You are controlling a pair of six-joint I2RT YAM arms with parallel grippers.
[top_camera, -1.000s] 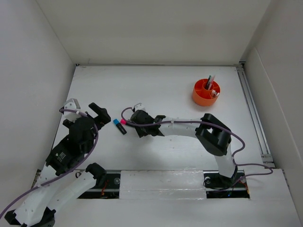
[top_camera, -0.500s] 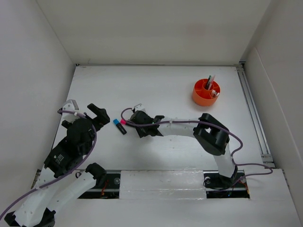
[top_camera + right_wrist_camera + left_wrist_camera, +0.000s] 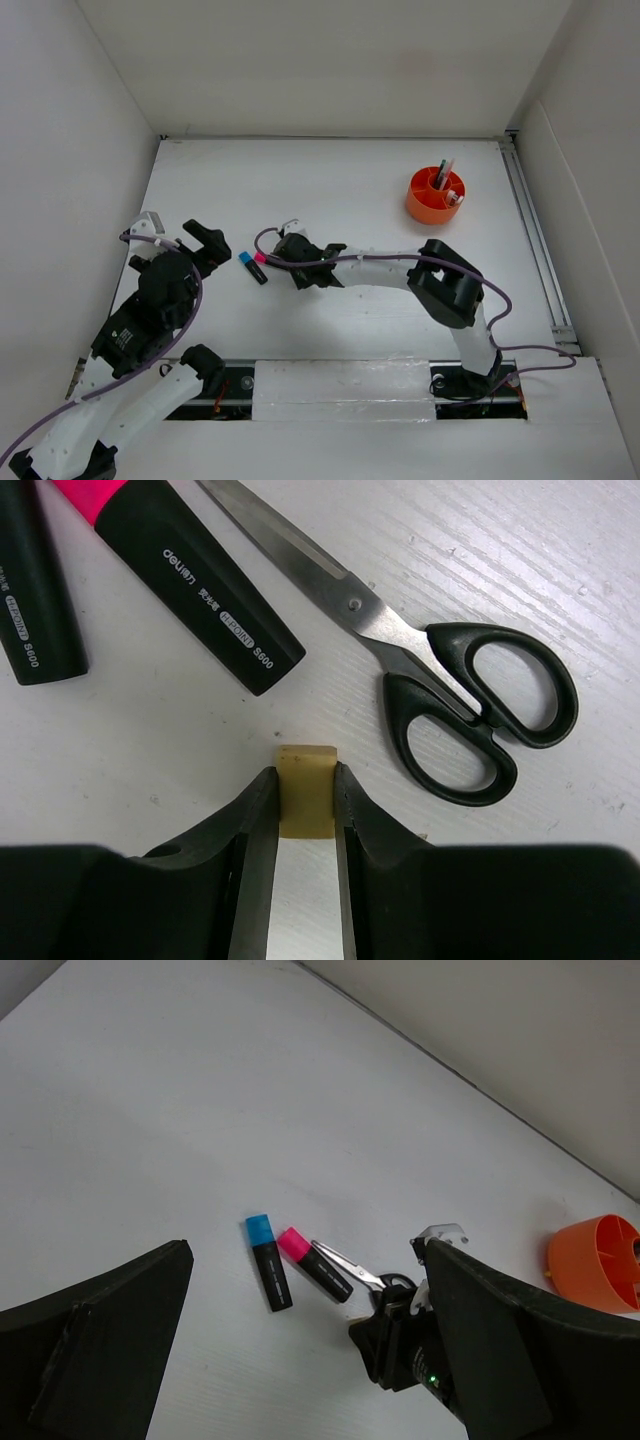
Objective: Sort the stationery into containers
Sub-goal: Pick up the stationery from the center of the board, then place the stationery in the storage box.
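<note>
Right gripper (image 3: 305,792) — 2 fingers (image 3: 255,825) clamped on the beige eraser cube (image 3: 306,775) — sits just beside black-handled scissors (image 3: 470,705) and pink-capped marker (image 3: 190,590); left gripper (image 3: 212,245) hovers, jaws apart; orange desk pot (image 3: 424,205) stands well apart.

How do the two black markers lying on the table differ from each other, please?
Cap colour: the blue-capped marker against the pink-capped marker. The pink-capped marker lies beside the scissors blades; the blue-capped marker lies farther off, at a different angle. Both have black bodies and lie flat, caps on.
</note>
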